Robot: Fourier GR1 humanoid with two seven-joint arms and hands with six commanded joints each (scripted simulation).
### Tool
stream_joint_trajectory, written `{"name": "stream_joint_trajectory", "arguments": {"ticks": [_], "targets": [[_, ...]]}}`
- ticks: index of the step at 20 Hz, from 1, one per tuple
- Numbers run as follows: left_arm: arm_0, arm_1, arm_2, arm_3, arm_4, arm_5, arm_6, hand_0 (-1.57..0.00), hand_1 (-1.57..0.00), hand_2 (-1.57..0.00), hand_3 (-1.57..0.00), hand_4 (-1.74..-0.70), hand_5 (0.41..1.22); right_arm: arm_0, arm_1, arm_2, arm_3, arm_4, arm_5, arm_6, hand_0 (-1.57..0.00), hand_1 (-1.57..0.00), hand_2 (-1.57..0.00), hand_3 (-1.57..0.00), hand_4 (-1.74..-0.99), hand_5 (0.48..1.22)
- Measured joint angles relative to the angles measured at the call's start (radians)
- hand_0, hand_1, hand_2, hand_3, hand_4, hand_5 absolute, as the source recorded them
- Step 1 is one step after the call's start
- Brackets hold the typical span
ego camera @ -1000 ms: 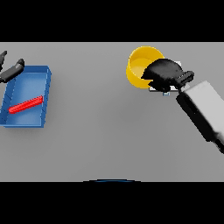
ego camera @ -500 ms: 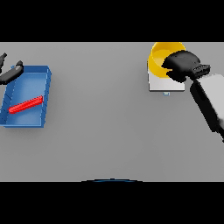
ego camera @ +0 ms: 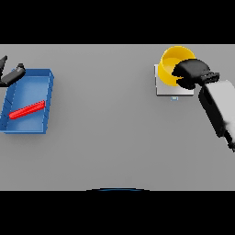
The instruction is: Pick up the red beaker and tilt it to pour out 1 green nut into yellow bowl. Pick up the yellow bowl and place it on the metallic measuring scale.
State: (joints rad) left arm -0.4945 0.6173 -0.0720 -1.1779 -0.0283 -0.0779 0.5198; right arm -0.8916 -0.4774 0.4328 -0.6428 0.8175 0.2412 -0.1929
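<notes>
I see my right hand [ego camera: 192, 73] curled round the yellow bowl's [ego camera: 170, 62] rim, bowl over the metallic scale [ego camera: 163, 88]. Left hand [ego camera: 11, 75] at the blue tray [ego camera: 48, 98]; its fingers I can't tell.

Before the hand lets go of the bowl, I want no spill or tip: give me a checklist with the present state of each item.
1. Yellow bowl over the metallic scale: ok.
2. Bowl resting flat on the scale: cannot tell.
3. Right hand curled on the bowl's rim: ok.
4. Green nut inside the bowl: cannot tell.
5. Left hand away, beside the blue tray: ok.
</notes>
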Motion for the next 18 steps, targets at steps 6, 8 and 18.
{"name": "stream_joint_trajectory", "arguments": {"ticks": [6,8,18], "targets": [[0.008,0.002,-0.004,-0.016,0.004,-0.008,-0.01,0.0,0.0,0.0,0.0,-0.84,0.775,-0.003,0.007,0.002,0.027,-0.004,0.004,0.002,-1.56,-1.43,-1.34,-1.11,-1.682,1.221],[0.009,0.004,-0.002,-0.012,0.003,-0.008,-0.012,0.0,0.0,0.0,0.0,-0.84,0.774,-0.001,0.004,-0.001,0.03,-0.007,0.012,0.009,-1.33,-1.12,-1.01,-0.82,-1.592,1.074],[0.002,0.004,0.005,0.006,0.009,-0.014,-0.013,0.0,0.0,0.0,0.0,-0.84,0.753,-0.002,0.003,-0.014,0.03,-0.035,0.078,0.016,-0.16,-0.16,-0.12,-0.1,-1.422,0.811]]}}
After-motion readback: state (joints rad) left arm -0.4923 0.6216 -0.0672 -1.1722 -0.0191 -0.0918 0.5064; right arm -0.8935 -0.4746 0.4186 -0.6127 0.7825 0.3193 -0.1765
